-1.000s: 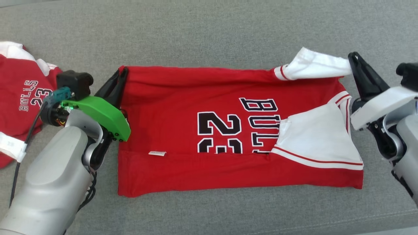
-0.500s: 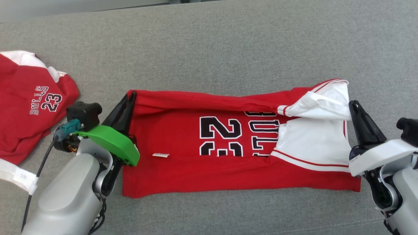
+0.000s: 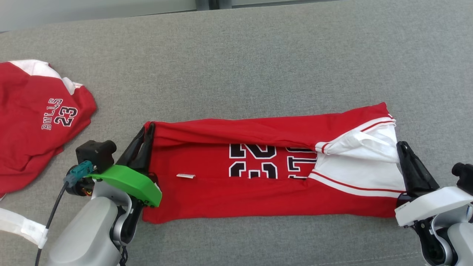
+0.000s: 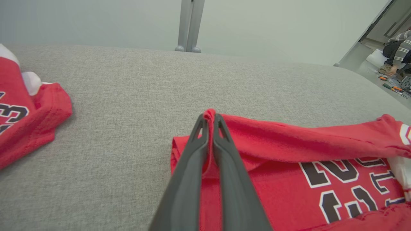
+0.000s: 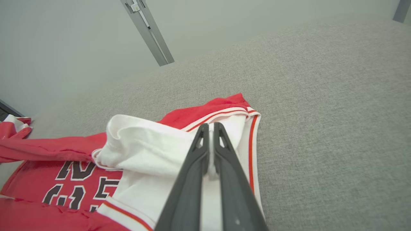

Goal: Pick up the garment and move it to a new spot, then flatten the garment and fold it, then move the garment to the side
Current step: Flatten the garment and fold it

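The garment (image 3: 258, 192) is a red jersey with black-and-white numbers and white side panels, lying crosswise on the grey cushion with its near edge folded up. My left gripper (image 3: 147, 130) is shut on the garment's red far-left corner (image 4: 210, 116), which pokes out between the fingers. My right gripper (image 3: 401, 146) is shut on the white fabric (image 5: 151, 144) at the far-right corner, thin cloth pinched between its tips (image 5: 210, 128). Between the two grippers the far edge (image 3: 236, 131) is lifted and drawn toward me, lying over the top of the numbers.
A second red jersey (image 3: 37, 118) lies crumpled at the left of the grey cushion (image 3: 236, 62). Pale wall and a metal post (image 4: 189, 25) stand behind the cushion. A person sits on the floor in a doorway (image 4: 396, 51) far right in the left wrist view.
Both grippers have pulled the garment's far edge toward me, folding it over the numbers, so less print shows. The camera has also tilted up, bringing the cushion's back edge into view.
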Robot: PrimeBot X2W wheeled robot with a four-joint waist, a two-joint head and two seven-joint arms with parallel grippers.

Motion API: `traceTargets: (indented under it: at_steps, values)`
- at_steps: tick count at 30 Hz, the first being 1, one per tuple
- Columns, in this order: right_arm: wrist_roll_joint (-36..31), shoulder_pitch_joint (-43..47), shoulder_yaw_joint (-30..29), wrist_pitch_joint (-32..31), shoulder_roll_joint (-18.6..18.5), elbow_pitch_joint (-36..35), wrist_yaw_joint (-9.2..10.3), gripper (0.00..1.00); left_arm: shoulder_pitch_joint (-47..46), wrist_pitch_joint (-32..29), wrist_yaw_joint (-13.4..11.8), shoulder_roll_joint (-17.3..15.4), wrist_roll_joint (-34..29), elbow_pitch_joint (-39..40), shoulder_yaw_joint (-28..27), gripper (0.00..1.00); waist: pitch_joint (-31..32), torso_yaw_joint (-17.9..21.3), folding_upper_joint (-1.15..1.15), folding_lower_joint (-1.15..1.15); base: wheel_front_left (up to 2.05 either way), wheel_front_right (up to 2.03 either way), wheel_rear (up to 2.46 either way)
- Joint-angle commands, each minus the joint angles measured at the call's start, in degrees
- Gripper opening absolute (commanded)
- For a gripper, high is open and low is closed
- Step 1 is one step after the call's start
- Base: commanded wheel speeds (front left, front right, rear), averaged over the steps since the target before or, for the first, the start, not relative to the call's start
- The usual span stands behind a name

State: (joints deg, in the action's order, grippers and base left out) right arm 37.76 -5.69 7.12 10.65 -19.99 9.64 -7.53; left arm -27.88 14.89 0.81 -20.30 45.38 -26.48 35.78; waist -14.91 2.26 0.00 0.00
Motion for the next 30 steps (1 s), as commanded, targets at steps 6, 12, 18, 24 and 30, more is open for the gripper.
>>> traceTargets:
  at_steps: [6,12,18,24,30]
  values:
    - [-1.36,1.98,-2.58,-0.63,0.75,-0.95,0.09,1.0,5.42,0.29,-1.52,2.05,-2.81,4.9,-6.74,1.0,0.51,-0.65,0.0,0.0,0.0,0.0,0.0]
    - [-2.03,2.08,-4.13,-1.3,1.05,-0.94,0.09,1.0,10.97,0.29,-2.35,5.36,-8.09,9.77,-16.48,1.0,1.56,-1.24,0.0,0.0,0.0,0.0,0.0]
    - [-4.29,-0.23,-5.41,-2.83,0.53,1.68,0.09,1.0,15.6,0.23,-1.53,10.5,-17.05,16.29,-27.62,1.0,1.82,-2.02,0.0,0.0,0.0,0.0,0.0]
    - [-6.24,-3.09,-5.85,-5.06,0.68,6.41,0.09,1.0,18.72,0.24,0.68,14.6,-26.19,19.12,-34.01,1.0,1.57,-3.16,0.0,0.0,0.0,0.0,0.0]
    - [-6.73,-5.57,-4.62,-6.36,0.97,13.47,0.09,1.0,21.0,0.24,2.34,16.85,-31.87,19.59,-36.87,1.0,1.34,-4.54,0.0,0.0,0.0,0.0,0.0]
